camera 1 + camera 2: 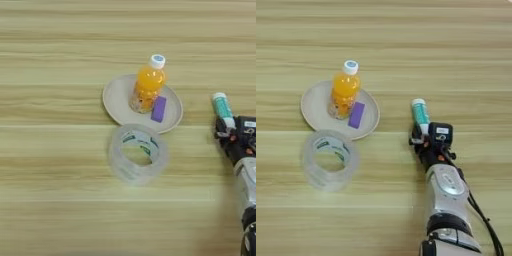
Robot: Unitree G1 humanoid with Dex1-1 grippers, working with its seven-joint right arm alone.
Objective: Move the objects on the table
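The gripper [423, 134] hides the glue stick's [419, 114] lower end; finger state unclear.

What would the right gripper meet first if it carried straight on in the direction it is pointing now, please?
The right gripper points away from the robot and is already at the near end of the green-white glue stick, so it would meet that first.

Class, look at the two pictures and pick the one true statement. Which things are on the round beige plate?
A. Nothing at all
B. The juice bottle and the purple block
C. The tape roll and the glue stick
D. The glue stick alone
B. The juice bottle stands on the plate with the purple block beside it; the tape roll and glue stick lie on the table.
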